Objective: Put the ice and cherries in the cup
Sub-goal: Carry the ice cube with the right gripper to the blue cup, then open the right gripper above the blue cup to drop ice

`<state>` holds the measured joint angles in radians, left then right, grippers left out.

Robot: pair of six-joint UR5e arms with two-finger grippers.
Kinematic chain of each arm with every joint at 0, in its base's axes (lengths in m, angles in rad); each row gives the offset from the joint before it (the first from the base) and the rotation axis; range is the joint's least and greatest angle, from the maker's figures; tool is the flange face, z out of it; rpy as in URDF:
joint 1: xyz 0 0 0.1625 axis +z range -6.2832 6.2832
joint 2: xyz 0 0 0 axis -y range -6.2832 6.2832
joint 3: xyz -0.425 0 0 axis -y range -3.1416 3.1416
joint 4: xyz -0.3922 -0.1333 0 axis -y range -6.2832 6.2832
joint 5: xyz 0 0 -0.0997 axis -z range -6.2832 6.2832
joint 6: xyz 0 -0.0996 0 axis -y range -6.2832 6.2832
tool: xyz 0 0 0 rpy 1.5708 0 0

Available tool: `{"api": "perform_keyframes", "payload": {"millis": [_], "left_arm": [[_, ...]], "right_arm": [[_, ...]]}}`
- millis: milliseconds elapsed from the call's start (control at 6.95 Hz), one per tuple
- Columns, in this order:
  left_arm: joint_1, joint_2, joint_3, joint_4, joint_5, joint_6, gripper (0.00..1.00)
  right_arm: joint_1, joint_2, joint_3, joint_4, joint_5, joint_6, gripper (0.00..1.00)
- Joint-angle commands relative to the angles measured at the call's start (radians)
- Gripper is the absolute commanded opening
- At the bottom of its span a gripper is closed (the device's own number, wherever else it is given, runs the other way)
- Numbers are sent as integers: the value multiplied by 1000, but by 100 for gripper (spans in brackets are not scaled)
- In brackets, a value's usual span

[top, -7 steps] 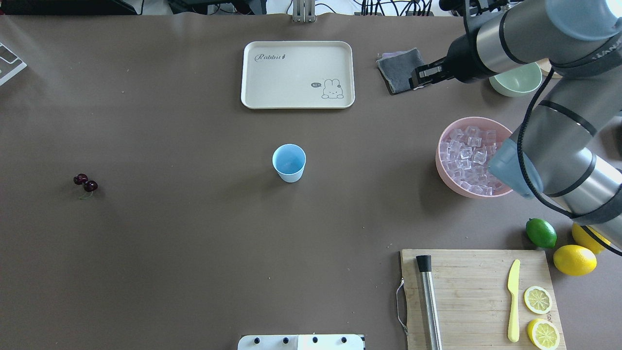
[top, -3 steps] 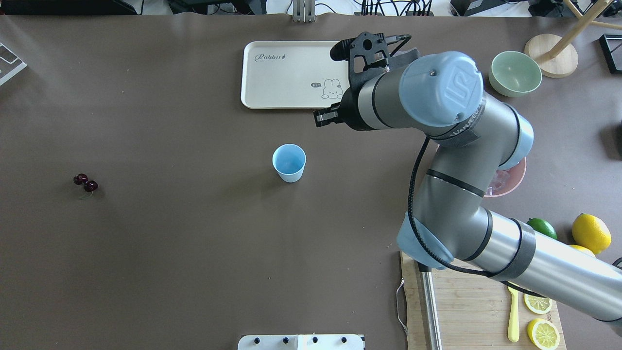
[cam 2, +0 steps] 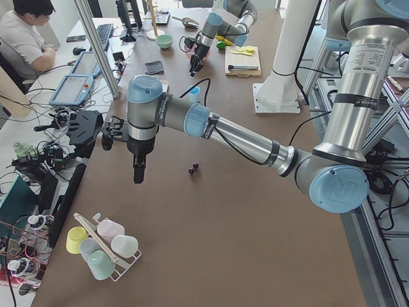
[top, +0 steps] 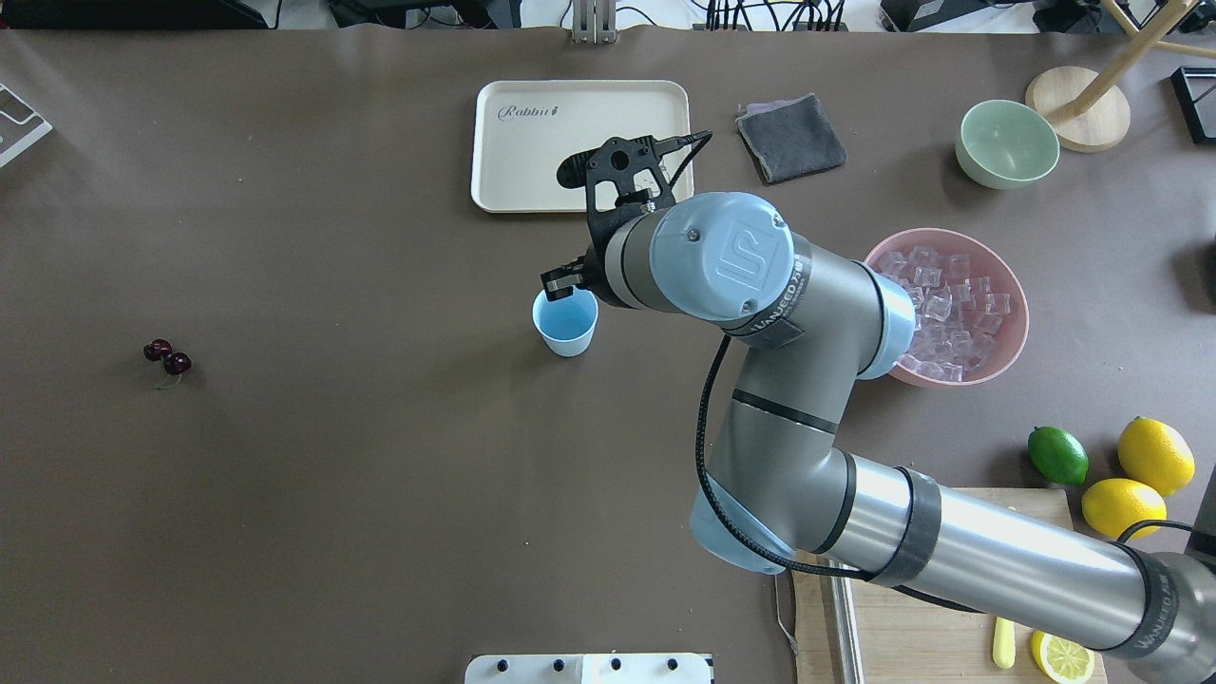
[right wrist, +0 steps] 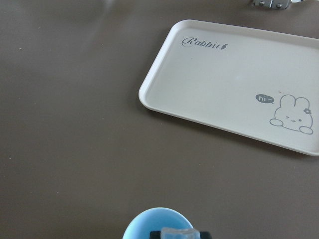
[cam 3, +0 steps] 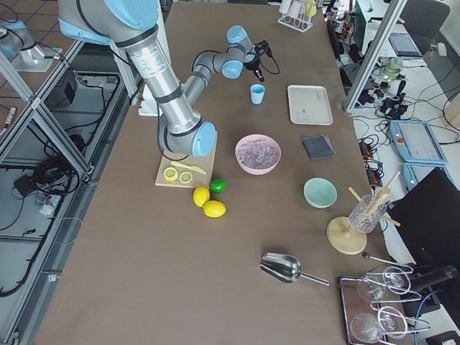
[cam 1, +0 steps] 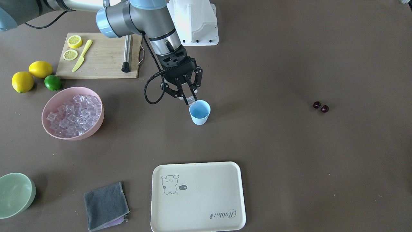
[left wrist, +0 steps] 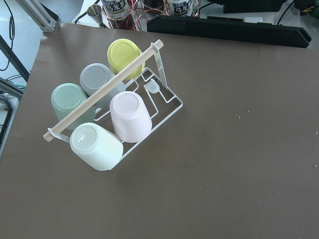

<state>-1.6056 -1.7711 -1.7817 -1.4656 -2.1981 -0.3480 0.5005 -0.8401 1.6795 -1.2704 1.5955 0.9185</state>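
While the right gripper (cam 1: 191, 100) hangs just above the cup (cam 1: 200, 113), close to its rim, with its fingers clamped on a single ice cube (cam 1: 192, 101), the task is judged to be at its first delivery and not beyond it. The wrist view of that arm shows the cube held between the fingertips directly over the blue mouth of the cup. The cup stands upright near the middle of the table (top: 380, 475), and neither the front nor the overhead view shows anything inside it. The rest of the ice (cam 1: 72, 112) is heaped in the pink bowl (cam 1: 87, 134), well apart from the cup on the robot's right side. The cherries (top: 167, 357) lie together on the bare table, well apart from the cup on the robot's left side, with nothing touching them. The left gripper (cam 2: 138, 174) shows only in the side view, hanging above the table short of the cherries; whether its fingers are apart or together cannot be told. No part of the task is complete. What is left: release of the held cube into the cup, further trips to the bowl if more ice is wanted, and transfer of both cherries into the cup.
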Motion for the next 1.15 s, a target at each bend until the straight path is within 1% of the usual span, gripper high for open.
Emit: {"api": "perform_keyframes", "payload": {"millis": [0,288,432,576,719,1007], "left_arm": [[0,27,-19,-10,0,0,98],[0,32,-19,-10,3,0,98],[0,32,-19,-10,5,0,98],[0,32,-16,-10,8,0,98],[0,32,-12,-13,9,1,98],[0,32,-7,-13,9,3,98]], "right_arm": [[-11,39,-79,11,-5,-3,0],[-14,41,-136,80,-5,0,0],[-22,42,-156,83,-3,-1,0],[-20,44,-167,83,1,-4,27],[-19,45,-152,85,7,-1,99],[-17,44,-127,77,9,-7,100]]}}
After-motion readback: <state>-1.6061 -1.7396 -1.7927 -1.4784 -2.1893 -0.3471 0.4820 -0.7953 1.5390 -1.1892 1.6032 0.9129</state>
